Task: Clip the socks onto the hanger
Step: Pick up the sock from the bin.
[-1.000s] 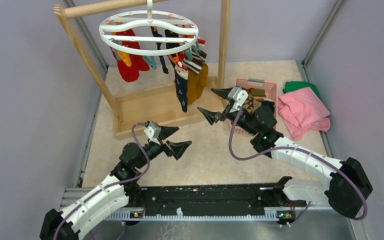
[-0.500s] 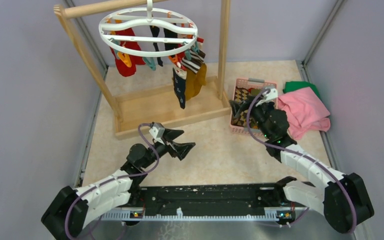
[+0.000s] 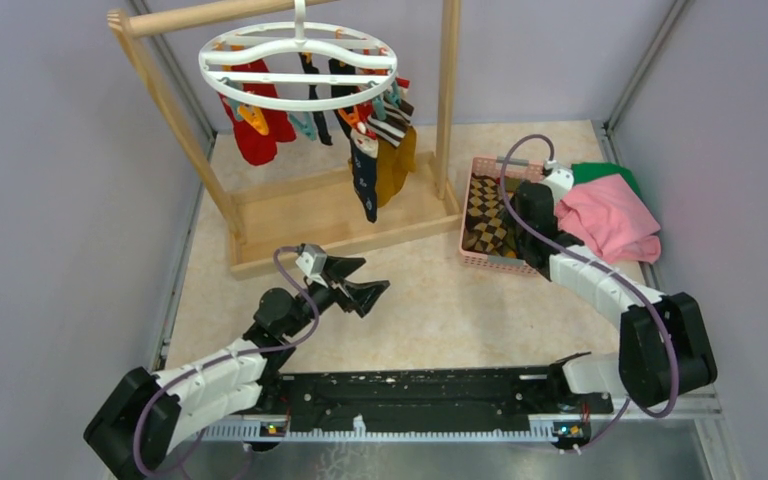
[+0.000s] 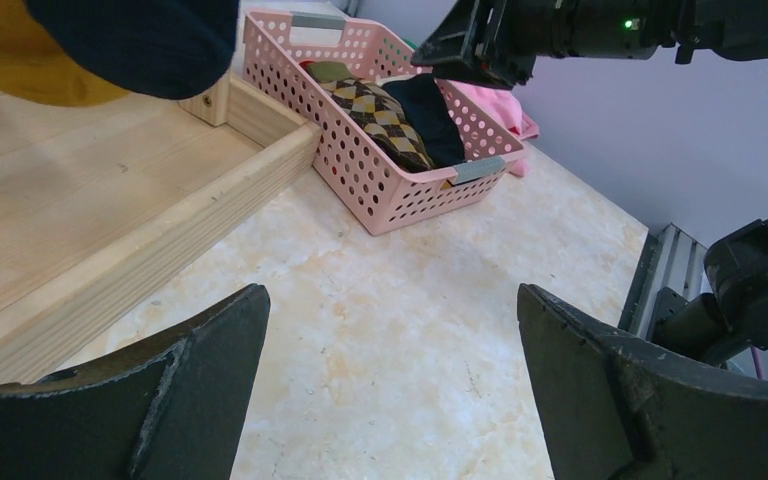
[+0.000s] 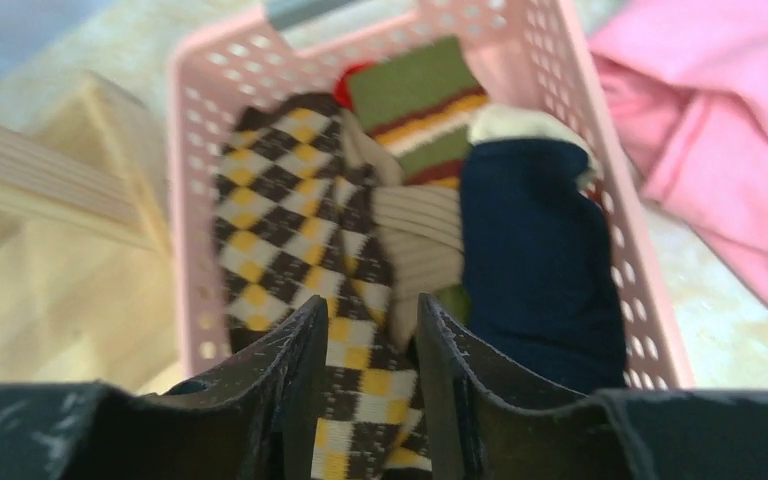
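Observation:
The white ring hanger [image 3: 298, 65] hangs from the wooden rack, with red [image 3: 255, 140], navy [image 3: 365, 180] and mustard [image 3: 397, 160] socks clipped under it. More socks lie in the pink basket [image 3: 480, 262]: a brown argyle sock [image 5: 270, 220], a navy sock [image 5: 540, 260] and a green striped sock [image 5: 420, 100]. My right gripper [image 5: 372, 305] hovers above the socks in the basket with its jaws partly closed and nothing between them. My left gripper [image 3: 360, 283] hovers wide open over bare table, holding nothing.
The wooden rack base [image 3: 340, 215] lies between the left arm and the hanger. A pink folded cloth [image 3: 610, 215] and a green cloth [image 3: 600, 172] sit right of the basket. Grey walls enclose the table on three sides.
My right arm swung from beside the rack to the basket and lowered over it, and its jaws narrowed from wide open. The left arm shifted slightly and stayed open.

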Action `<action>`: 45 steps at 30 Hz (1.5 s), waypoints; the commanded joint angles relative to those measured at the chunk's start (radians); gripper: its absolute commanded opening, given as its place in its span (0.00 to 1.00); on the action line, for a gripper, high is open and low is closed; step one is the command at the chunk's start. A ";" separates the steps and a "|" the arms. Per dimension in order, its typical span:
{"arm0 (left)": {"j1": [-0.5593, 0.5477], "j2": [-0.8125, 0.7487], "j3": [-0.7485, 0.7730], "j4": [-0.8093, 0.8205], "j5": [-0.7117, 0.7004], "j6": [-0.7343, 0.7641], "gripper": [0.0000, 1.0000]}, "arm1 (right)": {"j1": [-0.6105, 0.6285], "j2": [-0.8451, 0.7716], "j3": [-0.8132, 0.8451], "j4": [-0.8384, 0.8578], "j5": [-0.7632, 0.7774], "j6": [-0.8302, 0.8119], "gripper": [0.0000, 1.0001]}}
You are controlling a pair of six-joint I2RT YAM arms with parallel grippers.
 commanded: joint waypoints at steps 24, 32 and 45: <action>0.002 -0.100 -0.042 0.012 -0.042 0.025 0.99 | -0.136 0.248 0.049 -0.010 0.019 0.057 0.29; 0.002 -0.097 -0.044 0.013 -0.032 0.025 0.99 | -0.162 0.217 0.023 0.046 -0.056 0.039 0.04; 0.002 -0.099 -0.042 0.033 0.004 0.028 0.99 | -0.165 -0.063 -0.071 0.135 -0.039 -0.020 0.00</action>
